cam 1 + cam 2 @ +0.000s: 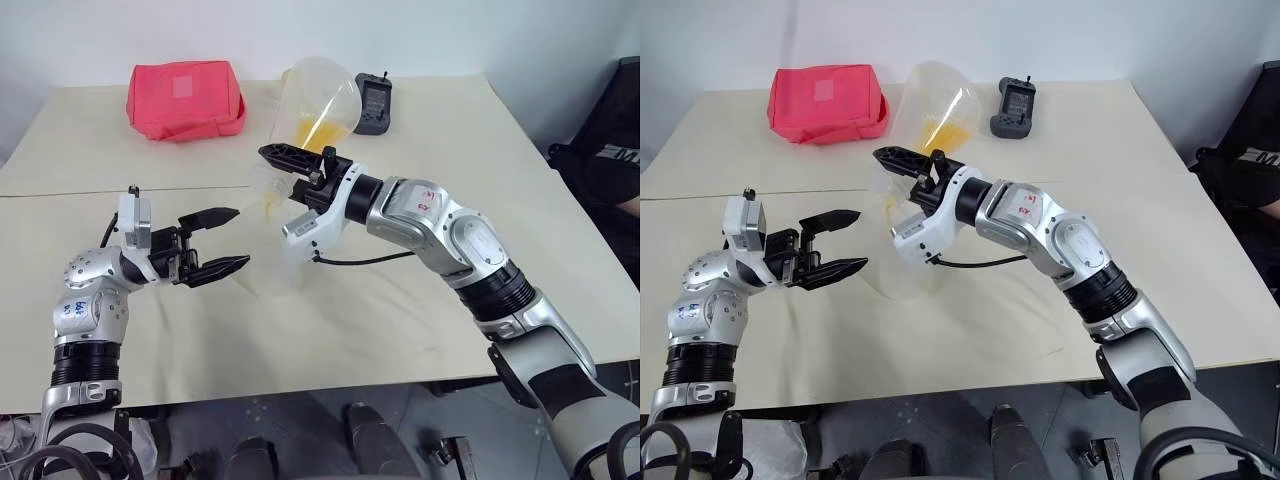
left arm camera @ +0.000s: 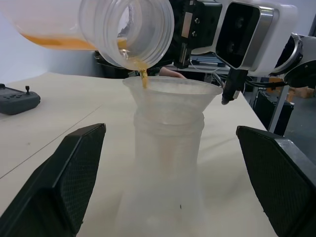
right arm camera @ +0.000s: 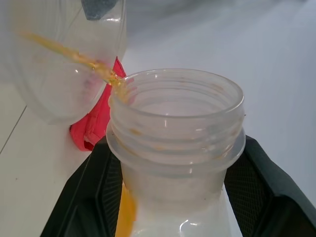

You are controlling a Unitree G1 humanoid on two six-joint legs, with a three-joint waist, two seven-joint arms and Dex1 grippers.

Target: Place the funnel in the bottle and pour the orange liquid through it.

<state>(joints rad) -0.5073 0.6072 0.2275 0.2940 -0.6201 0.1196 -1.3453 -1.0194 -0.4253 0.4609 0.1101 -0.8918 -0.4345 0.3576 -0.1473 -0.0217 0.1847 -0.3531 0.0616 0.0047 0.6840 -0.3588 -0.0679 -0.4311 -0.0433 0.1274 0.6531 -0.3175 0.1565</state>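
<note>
Funnel [image 2: 170, 94] sits in the neck of the bottle [image 2: 165, 173], which stands upright on the cream counter [image 1: 400, 330] between the two arms. A thin stream of orange liquid [image 2: 143, 76] falls into the funnel's mouth from a tilted clear flask [image 1: 318, 100]. The right gripper's [image 1: 300, 170] fingers are clamped on that flask's threaded neck, holding it tipped above the funnel. The left gripper [image 1: 222, 240] hangs just beside the bottle with its fingers spread wide on either side, gripping nothing. Well behind lie a red pouch [image 1: 185, 100] and a dark handheld controller [image 1: 375, 103].
</note>
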